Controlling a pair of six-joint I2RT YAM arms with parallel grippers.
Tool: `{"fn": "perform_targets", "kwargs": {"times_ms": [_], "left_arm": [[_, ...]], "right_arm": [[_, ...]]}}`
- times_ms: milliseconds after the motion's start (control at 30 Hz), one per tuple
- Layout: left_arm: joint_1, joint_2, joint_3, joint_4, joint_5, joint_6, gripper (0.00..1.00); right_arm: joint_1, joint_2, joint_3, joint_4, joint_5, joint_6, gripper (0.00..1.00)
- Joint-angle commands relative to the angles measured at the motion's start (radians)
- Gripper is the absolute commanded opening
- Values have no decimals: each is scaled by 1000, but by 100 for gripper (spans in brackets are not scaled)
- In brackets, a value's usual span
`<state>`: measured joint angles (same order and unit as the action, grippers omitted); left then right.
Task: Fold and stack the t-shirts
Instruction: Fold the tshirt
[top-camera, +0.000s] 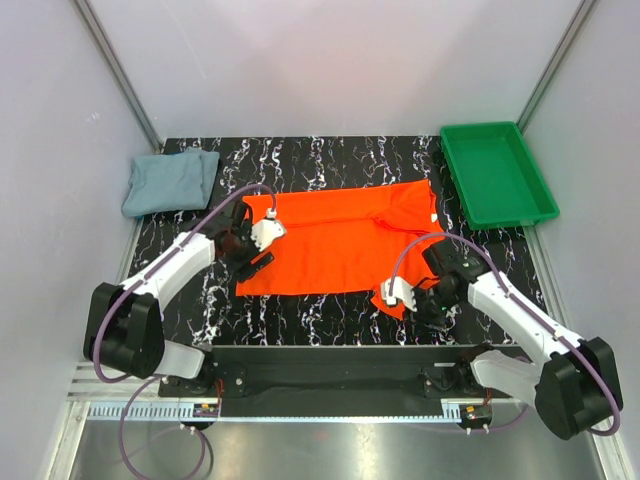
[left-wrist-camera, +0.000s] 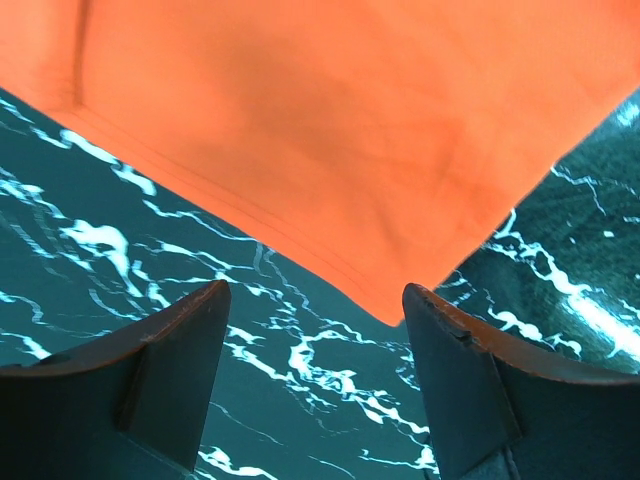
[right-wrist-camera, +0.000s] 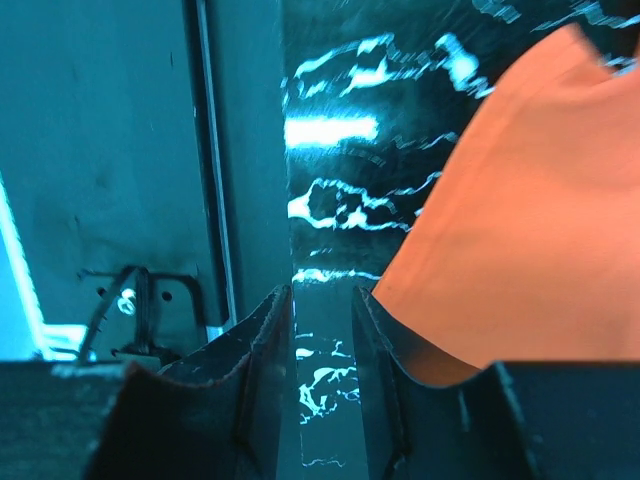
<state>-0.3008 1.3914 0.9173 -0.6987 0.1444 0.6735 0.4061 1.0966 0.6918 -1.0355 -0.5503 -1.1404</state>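
Two soft shirts lie left of one hard green tray (top-camera: 497, 172): orange shirt (top-camera: 340, 245) flat (nearer), grey-blue shirt (top-camera: 170, 182) folded. The left gripper (left-wrist-camera: 315, 300) gapes wide, the right gripper (right-wrist-camera: 320, 300) barely, both empty.

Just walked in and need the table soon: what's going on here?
Two robot arms are working on an orange shirt spread out on the black marbled table. The left pincer stands open at the shirt's left edge, with a corner just ahead of it. The right pincer is at the near right corner, jaws narrowly apart with nothing between them. Neither grips the cloth. A grey-blue shirt lies folded at the far left; a green tray sits far right.
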Motion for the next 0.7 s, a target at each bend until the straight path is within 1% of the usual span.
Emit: {"fn": "perform_targets", "kwargs": {"times_ms": [0, 133, 333, 500, 667], "left_arm": [[-1, 8, 60, 47, -16, 6, 76], [-1, 21, 86, 42, -6, -12, 77], [-1, 23, 86, 45, -6, -22, 77], [-1, 20, 80, 45, -3, -28, 77], [-1, 32, 89, 44, 6, -48, 77]], "right_arm": [[20, -29, -46, 23, 73, -99, 38], [22, -30, -107, 67, 105, -127, 38], [23, -18, -110, 91, 101, -134, 38], [28, -69, -139, 138, 165, -134, 37], [30, -104, -158, 153, 171, -151, 36]]}}
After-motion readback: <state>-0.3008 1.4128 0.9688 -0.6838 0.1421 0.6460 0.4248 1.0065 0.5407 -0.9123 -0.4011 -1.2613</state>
